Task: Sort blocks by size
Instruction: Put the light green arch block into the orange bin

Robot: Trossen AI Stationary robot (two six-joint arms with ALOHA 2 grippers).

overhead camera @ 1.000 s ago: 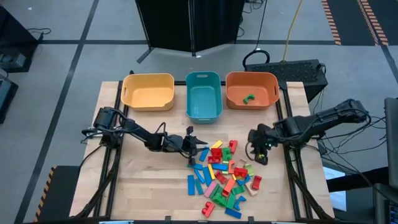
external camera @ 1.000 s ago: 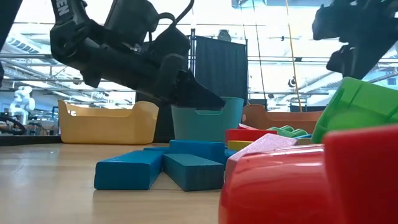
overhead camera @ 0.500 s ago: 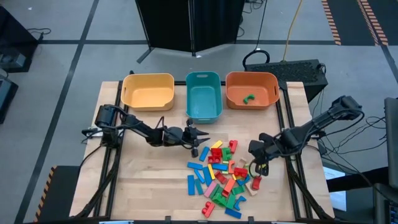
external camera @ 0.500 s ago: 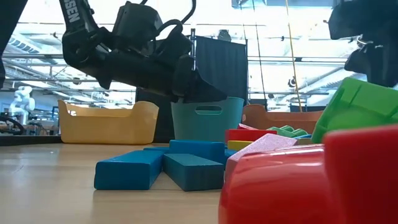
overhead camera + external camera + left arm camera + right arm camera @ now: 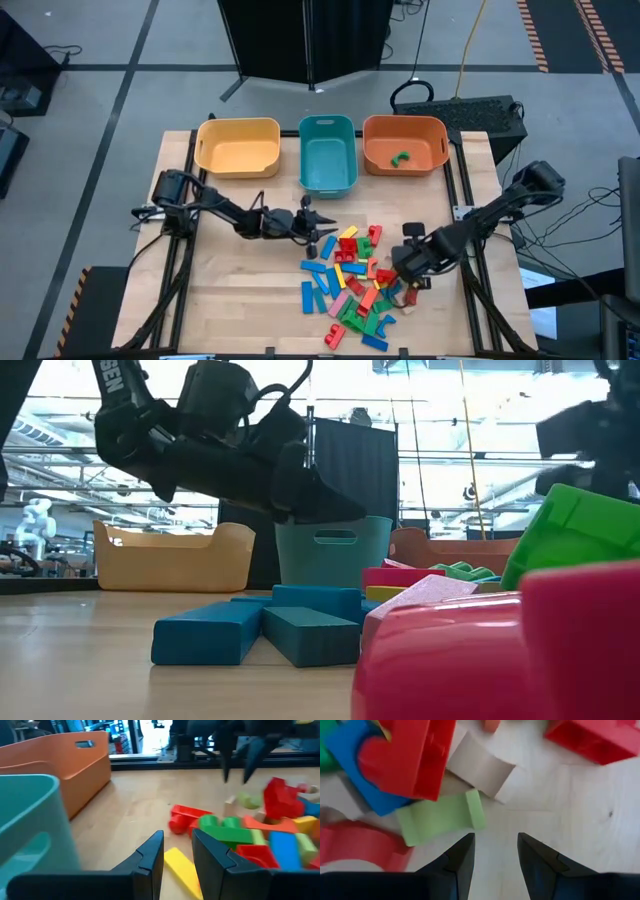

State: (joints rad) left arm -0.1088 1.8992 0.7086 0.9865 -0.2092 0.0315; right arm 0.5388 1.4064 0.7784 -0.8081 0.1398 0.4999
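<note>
Blocks point(image 5: 358, 285) lie heaped on the table point(image 5: 230, 300), in front of three bins point(image 5: 326, 150): bars, bricks and small pieces in mixed colours. The right gripper point(image 5: 494, 851), jaws narrowly parted and empty, hangs over the heap's edge; descending here could nudge neighbours or catch two. The left gripper point(image 5: 177, 851), likewise empty, waits probably above the heap's far side.

Blocks point(image 5: 358, 285) heaped between left gripper point(image 5: 318, 226) and right gripper point(image 5: 398, 272), below three bins point(image 5: 327, 150).
</note>
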